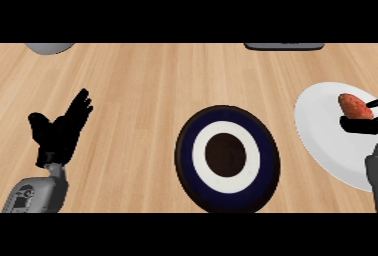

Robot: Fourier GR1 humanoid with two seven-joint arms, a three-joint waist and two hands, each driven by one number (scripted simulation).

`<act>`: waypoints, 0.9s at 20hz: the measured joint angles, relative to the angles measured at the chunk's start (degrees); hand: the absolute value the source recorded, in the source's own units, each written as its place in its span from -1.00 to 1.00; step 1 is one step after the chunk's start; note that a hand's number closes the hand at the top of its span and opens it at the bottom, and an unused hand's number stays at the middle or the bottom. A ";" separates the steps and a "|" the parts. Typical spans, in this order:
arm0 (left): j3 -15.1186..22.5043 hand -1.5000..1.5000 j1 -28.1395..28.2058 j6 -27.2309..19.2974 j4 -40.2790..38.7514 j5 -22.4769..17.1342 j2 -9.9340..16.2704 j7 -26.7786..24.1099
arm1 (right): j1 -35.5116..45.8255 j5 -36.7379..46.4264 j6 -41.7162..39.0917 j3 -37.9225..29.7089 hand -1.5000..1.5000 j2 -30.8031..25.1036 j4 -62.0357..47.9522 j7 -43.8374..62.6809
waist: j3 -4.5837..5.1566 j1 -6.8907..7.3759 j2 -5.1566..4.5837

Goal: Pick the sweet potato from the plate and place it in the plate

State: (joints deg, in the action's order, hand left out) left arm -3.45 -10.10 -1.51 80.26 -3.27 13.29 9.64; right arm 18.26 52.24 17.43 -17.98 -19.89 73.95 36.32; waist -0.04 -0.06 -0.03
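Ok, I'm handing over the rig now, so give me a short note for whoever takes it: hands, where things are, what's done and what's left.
Left hand: open, resting at the view's left, holding nothing.
Right hand: at the right edge, mostly cut off, fingers beside the reddish-brown sweet potato; grip unclear.
The sweet potato lies on the white round plate.
The dark blue plate with a white ring sits mid-counter, nothing on it.
Done: reach. Left: grasp, lift, carry, place.

No readable text or labels.
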 measured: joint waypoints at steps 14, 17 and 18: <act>-0.71 0.00 1.22 1.01 0.22 0.48 0.03 -0.19 | -0.57 -14.25 5.65 -2.23 -1.00 0.57 7.73 -21.93 | 0.02 -0.16 0.22; -0.59 0.00 1.30 0.61 0.70 0.81 -0.31 0.17 | -1.60 -18.37 5.50 -3.35 -1.00 2.54 13.83 -20.77 | 0.06 -0.42 0.29; -0.84 0.00 1.05 0.93 0.24 0.64 -0.07 0.07 | -2.15 -19.70 5.43 -3.61 -1.00 3.66 16.09 -19.58 | 0.06 -0.60 0.32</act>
State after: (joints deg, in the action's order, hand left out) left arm -4.29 -9.04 -0.57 80.50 -2.62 13.22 9.72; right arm 16.11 32.55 22.86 -21.59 -16.22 90.05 16.74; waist 0.02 -0.66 0.28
